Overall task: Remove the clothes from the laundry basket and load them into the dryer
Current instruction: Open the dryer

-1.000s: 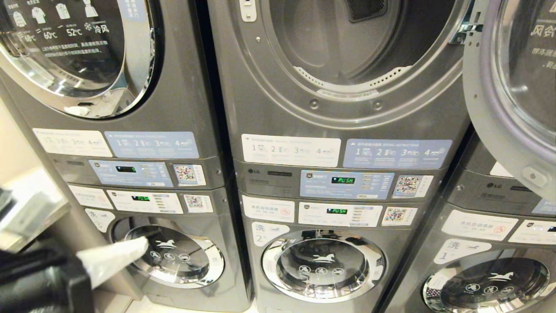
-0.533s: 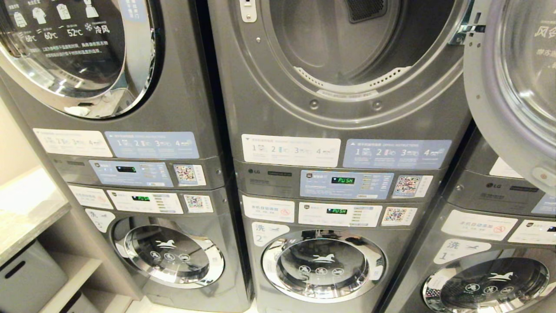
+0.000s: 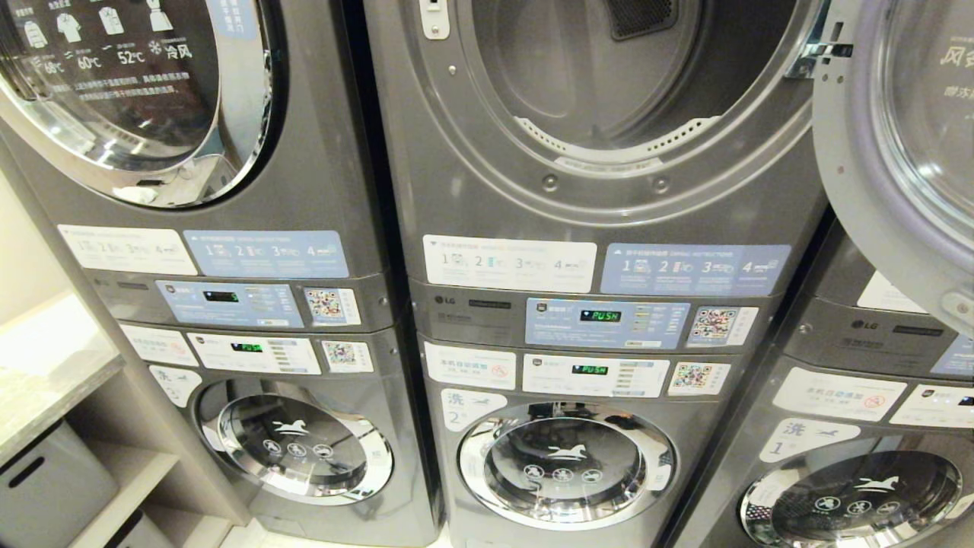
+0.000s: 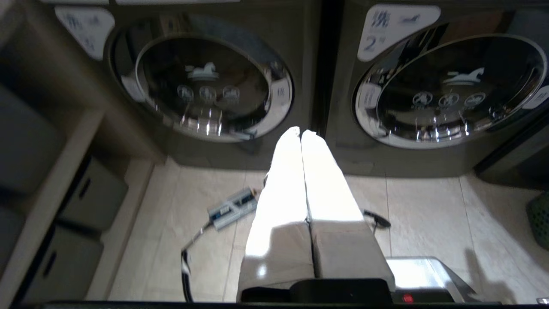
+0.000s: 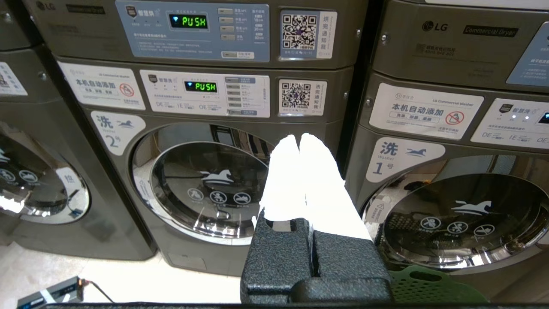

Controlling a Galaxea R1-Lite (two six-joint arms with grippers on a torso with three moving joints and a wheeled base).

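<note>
Left gripper (image 4: 300, 133), visible a second ago at the head view's lower left, is gone from it; its wrist view shows empty fingers pressed together. Right gripper (image 5: 299, 139) likewise closed. Dryer (image 3: 609, 99) door open; probably the laundry basket (image 5: 429, 287), green, below.

White-fingered tools on black mounts

The left tool (image 4: 300, 131) has two long, tapering white fingers (image 4: 283, 180) with greyish bases on a black block beside a red dot. The right tool (image 5: 299, 136) has matching white fingers (image 5: 324, 184) set in textured black housings.
</note>
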